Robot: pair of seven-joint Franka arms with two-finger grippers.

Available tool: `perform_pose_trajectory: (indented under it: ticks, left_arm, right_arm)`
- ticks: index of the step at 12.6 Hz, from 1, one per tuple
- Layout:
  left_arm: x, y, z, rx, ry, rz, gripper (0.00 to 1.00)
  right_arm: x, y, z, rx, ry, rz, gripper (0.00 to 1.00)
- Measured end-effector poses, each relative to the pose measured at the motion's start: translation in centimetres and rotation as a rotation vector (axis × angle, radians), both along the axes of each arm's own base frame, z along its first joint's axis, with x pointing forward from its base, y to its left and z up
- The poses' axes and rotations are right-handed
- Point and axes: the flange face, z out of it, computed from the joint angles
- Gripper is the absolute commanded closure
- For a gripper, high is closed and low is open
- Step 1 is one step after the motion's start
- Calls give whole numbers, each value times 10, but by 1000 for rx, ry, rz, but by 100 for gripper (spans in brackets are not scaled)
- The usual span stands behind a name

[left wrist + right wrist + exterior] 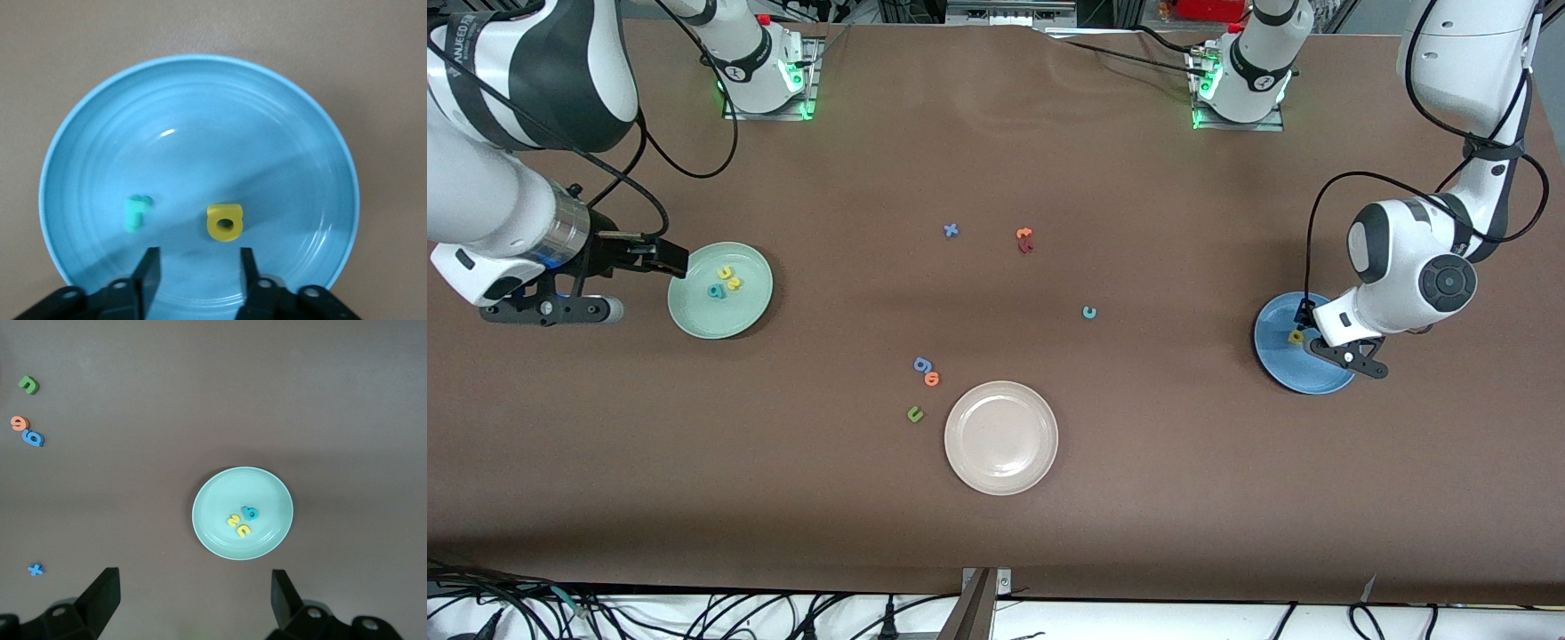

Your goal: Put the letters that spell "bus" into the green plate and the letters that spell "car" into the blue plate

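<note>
The green plate [694, 316] lies at the right arm's end and holds a teal "b" [716, 292], a yellow "u" [734, 284] and a yellow "s" [726, 273]. My right gripper [193, 587] hangs open and empty over the table beside that plate. At the left arm's end, the blue plate [200, 133] holds a yellow "a" [224, 222] and a teal "r" [137, 212]. Above this plate my left gripper [199, 260] is open, with nothing between its fingers. A teal "c" [1088, 312] lies on the table between the two plates.
A cream-white plate [960, 418] sits nearest the front camera. Beside it lie a blue "g" [922, 364], an orange "e" [932, 379] and a green "u" [914, 413]. Farther off lie a blue "x" [951, 230] and an orange and red pair [1024, 238].
</note>
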Motion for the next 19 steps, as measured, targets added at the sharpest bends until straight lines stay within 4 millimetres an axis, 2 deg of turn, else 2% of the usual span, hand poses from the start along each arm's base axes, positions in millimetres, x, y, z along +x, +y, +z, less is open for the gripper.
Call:
perform_pose_trajectory:
  ticks: [2, 4, 6, 7, 9, 11, 13, 15, 17, 19]
  left_arm:
    - [0, 3, 0, 0, 0, 3, 6]
    - [2, -3, 2, -3, -7, -9, 6]
    - [9, -27, 10, -10, -26, -51, 7]
    - [14, -47, 16, -19, -41, -73, 10]
    - [21, -94, 31, -37, -76, -63, 11]
    - [17, -151, 41, -52, -94, 6, 11]
    - [6, -207, 42, -64, -92, 67, 11]
    - [-8, -253, 42, -72, -83, 134, 11]
    - [-22, -288, 39, -68, -73, 184, 10]
    - [-36, -318, 29, -58, -57, 212, 10]
  right_arm:
    - [-4, 2, 8, 3, 16, 5, 0]
    - [-13, 1, 11, 6, 66, 3, 0]
    - [-16, 1, 11, 7, 80, 5, 0]
    - [-16, 3, 11, 7, 80, 8, 0]
    - [-16, 6, 10, 9, 81, 14, 0]
    - [-16, 11, 10, 19, 82, 28, 0]
    - [-15, 6, 20, 47, 66, 37, 0]
    - [-18, -1, 32, 34, 47, 57, 0]
    - [-26, -8, 46, 0, 25, 75, 0]
    - [-34, -25, 60, -6, -1, 58, 0]
